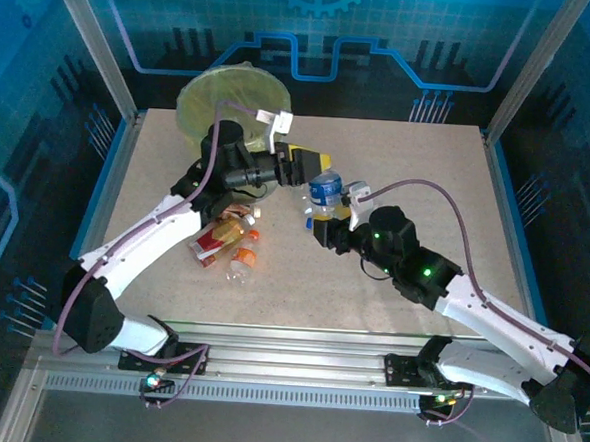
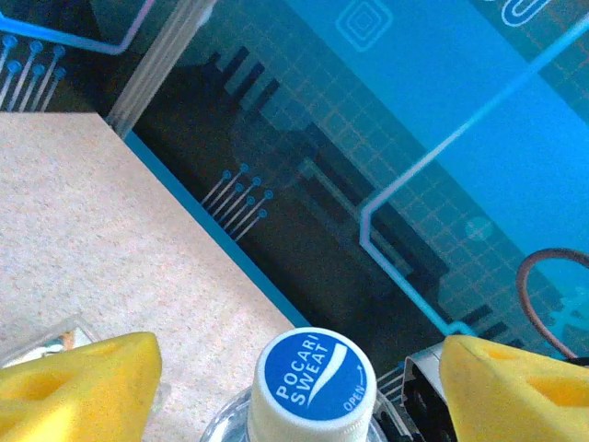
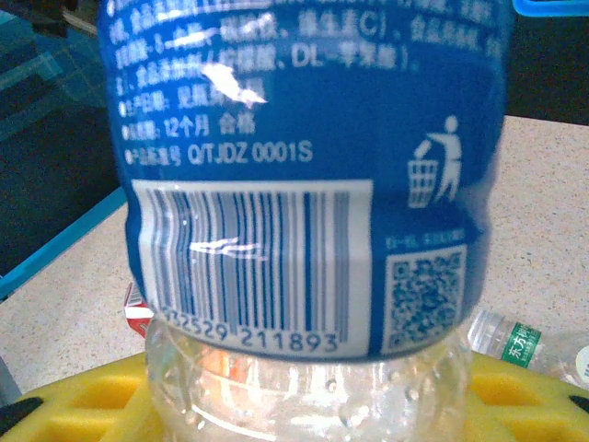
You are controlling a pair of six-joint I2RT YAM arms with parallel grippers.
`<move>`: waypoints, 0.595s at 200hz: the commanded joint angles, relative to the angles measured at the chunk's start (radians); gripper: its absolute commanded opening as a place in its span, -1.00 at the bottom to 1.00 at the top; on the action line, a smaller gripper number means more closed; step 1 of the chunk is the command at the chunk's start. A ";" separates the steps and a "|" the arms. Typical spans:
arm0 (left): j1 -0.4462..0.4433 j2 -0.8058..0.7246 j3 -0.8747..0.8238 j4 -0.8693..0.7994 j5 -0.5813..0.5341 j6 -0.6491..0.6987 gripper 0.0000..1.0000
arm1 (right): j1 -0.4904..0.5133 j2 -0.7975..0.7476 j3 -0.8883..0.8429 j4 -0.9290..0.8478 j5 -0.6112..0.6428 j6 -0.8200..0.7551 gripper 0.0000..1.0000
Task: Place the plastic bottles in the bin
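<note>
Nearest the arm bases, to the left of the right claw point(image 1: 327, 221) and nearer than it, a small pile of bottles point(image 1: 228, 245) lies on the surface point(image 1: 428, 169) against the left arm. It includes one with a red label, an orange cap and a clear one on its side, and all of these are left to do. The right claw is closed on the clear lower body of a blue-labelled bottle point(image 1: 325, 190). It holds the bottle upright, the label above its yellow pads point(image 3: 83, 405) and pinched in at the waist. Just beyond, the left claw point(image 1: 306, 169) is spread wide, its yellow fingers point(image 2: 78, 378) on either side of that bottle's blue-and-white cap point(image 2: 311, 373) and apart from it. This looks like a handover rather than a drop. Farther off, beyond the left claw and to its left, the bin point(image 1: 197, 95) sits at the far edge of the surface. I judge the task midway at best. The left arm crosses the bin's mouth and its yellow-green liner hides the inside, so I cannot tell whether any bottles are in it. The pile runs under the arm, so its count is uncertain. A green-labelled bottle point(image 3: 520, 343), lying past the right claw, is cut off by the frame edge.
</note>
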 commanded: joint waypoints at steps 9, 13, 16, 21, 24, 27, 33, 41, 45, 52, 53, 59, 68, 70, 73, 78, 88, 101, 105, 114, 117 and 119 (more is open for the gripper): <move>-0.013 0.024 0.050 -0.010 0.062 0.025 0.42 | -0.008 -0.018 -0.001 0.042 0.009 -0.018 -0.15; -0.015 0.025 0.051 -0.011 0.065 0.025 0.40 | -0.009 -0.017 0.000 0.042 0.008 -0.018 -0.15; -0.016 0.027 0.051 -0.011 0.068 0.025 0.39 | -0.008 -0.016 0.000 0.042 0.008 -0.018 -0.15; -0.016 0.029 0.052 -0.010 0.074 0.027 0.37 | -0.008 -0.016 0.001 0.041 0.009 -0.018 -0.14; -0.017 0.031 0.053 -0.010 0.077 0.027 0.36 | -0.008 -0.016 0.002 0.042 0.007 -0.018 -0.14; -0.017 0.032 0.053 -0.010 0.082 0.028 0.34 | -0.008 -0.015 0.001 0.043 0.006 -0.018 -0.14; -0.017 0.035 0.055 -0.012 0.088 0.027 0.30 | -0.008 -0.014 0.003 0.043 0.007 -0.018 -0.15; -0.018 0.039 0.057 -0.011 0.099 0.028 0.26 | -0.008 -0.011 0.006 0.042 0.005 -0.018 -0.14; -0.019 0.041 0.057 -0.014 0.105 0.028 0.24 | -0.009 -0.010 0.007 0.041 0.006 -0.018 -0.14; -0.020 0.046 0.060 -0.014 0.112 0.029 0.20 | -0.008 -0.008 0.011 0.040 0.007 -0.017 -0.14; -0.020 0.047 0.060 -0.014 0.113 0.028 0.20 | -0.007 -0.008 0.011 0.040 0.007 -0.017 -0.14; -0.022 0.049 0.060 -0.014 0.119 0.028 0.16 | -0.009 -0.005 0.012 0.040 0.005 -0.017 -0.14; -0.022 0.054 0.060 -0.017 0.127 0.030 0.12 | -0.008 -0.001 0.018 0.038 0.005 -0.015 -0.14; -0.022 0.053 0.060 -0.017 0.128 0.030 0.10 | -0.009 0.000 0.017 0.038 0.005 -0.015 -0.14; -0.022 0.054 0.060 -0.017 0.130 0.030 0.08 | -0.008 0.002 0.021 0.037 0.005 -0.014 -0.14; -0.021 0.056 0.060 -0.018 0.131 0.031 0.03 | -0.010 0.004 0.023 0.036 0.005 -0.014 -0.14; -0.023 0.058 0.059 -0.017 0.136 0.033 -0.06 | -0.009 0.009 0.029 0.035 0.004 -0.014 -0.14; -0.023 0.059 0.060 -0.017 0.143 0.034 -0.14 | -0.009 0.016 0.030 0.032 0.003 -0.014 -0.13; -0.023 0.059 0.060 -0.016 0.145 0.036 -0.17 | -0.009 0.019 0.030 0.032 0.002 -0.015 -0.13; -0.023 0.061 0.060 -0.017 0.149 0.039 -0.26 | -0.009 0.023 0.030 0.032 0.000 -0.016 -0.13; -0.023 0.061 0.060 -0.018 0.149 0.040 -0.30 | -0.009 0.025 0.031 0.032 0.000 -0.016 -0.13; -0.023 0.062 0.060 -0.018 0.150 0.040 -0.34 | -0.009 0.025 0.031 0.032 0.000 -0.016 -0.13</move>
